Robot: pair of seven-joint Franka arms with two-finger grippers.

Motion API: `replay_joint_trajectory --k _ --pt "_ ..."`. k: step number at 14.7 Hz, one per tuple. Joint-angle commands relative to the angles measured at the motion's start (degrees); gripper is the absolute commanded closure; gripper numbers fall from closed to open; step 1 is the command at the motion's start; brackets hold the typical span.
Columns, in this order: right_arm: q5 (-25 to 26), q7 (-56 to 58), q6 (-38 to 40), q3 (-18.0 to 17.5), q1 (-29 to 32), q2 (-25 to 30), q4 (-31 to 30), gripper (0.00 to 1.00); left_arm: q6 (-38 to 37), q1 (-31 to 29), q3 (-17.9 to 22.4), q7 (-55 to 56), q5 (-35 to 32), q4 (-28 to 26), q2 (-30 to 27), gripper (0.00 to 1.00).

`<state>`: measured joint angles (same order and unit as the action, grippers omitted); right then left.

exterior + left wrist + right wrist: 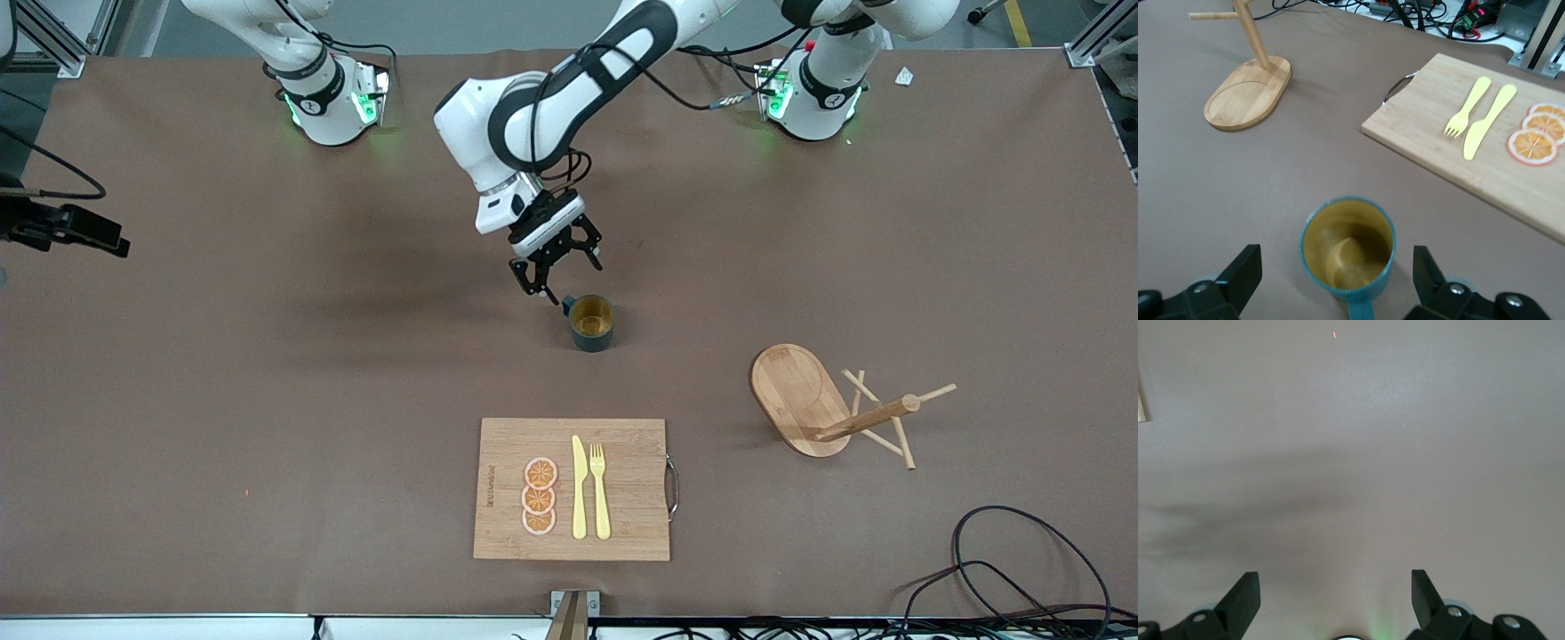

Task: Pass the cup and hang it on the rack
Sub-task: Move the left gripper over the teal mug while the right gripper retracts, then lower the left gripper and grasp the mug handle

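The dark teal cup [591,322] stands upright on the table near its middle, with its yellowish inside showing. In the left wrist view the cup [1348,247] sits between my fingers, its handle toward the wrist. My left gripper [556,267] is open and hovers just over the cup's handle side, touching nothing; the left wrist view [1336,257] also shows it. The wooden rack [800,400] stands toward the left arm's end, upright with oval base, post and pegs [1248,93]. My right gripper [1335,593] is open and empty over bare table.
A bamboo cutting board [631,480] with a yellow knife, fork and orange slices lies nearer the front camera than the cup; it shows in the left wrist view [1425,127]. Black cables [1022,569] lie at the front corner on the left arm's end.
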<state>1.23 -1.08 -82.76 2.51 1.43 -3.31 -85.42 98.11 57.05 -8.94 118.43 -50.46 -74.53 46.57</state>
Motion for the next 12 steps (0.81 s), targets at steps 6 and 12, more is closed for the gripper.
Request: replay_joint_trajectory --k 6,12 --pt "-1.8 -0.2 0.5 0.3 0.4 6.0 -3.1 0.00 3.4 6.3 6.3 6.5 -1.6 5.5 10.1 0.00" --pt "-2.0 -0.3 1.0 1.7 0.4 6.8 -3.1 0.00 5.9 6.8 8.1 8.2 -1.6 5.6 12.1 0.00"
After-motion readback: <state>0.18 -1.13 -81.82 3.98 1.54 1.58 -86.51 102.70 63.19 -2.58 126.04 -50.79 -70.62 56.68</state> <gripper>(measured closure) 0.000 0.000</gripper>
